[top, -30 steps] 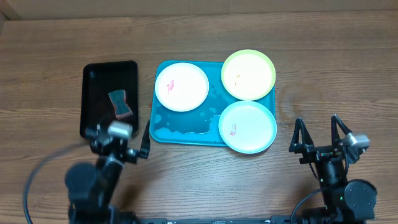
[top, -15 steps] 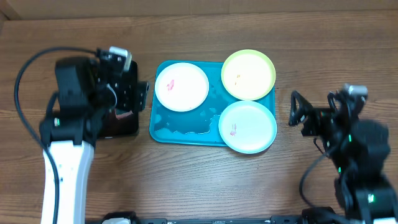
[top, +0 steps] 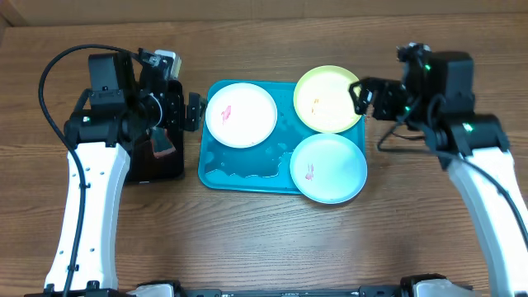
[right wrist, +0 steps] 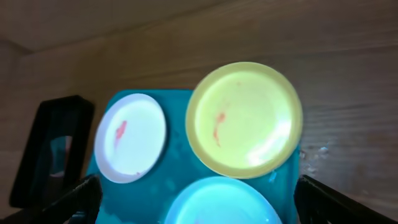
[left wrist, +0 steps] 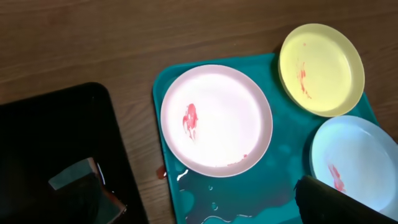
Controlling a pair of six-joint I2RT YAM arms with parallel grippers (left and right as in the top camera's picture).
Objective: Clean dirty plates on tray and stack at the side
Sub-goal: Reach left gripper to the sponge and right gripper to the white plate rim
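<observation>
Turquoise tray (top: 247, 177) at frame centre, long axis left–right, holding water and three flat, red-smeared plates: white plate (top: 241, 115) upper left, yellow plate (top: 330, 99) and blue-rimmed plate (top: 328, 167) overhanging the right rim. Left gripper (top: 195, 111), jaws open, points right over the tray's left edge, above the black tray (top: 161, 169) containing a sponge (left wrist: 74, 176). Right gripper (top: 361, 97), jaws open, points left beside the yellow plate.
</observation>
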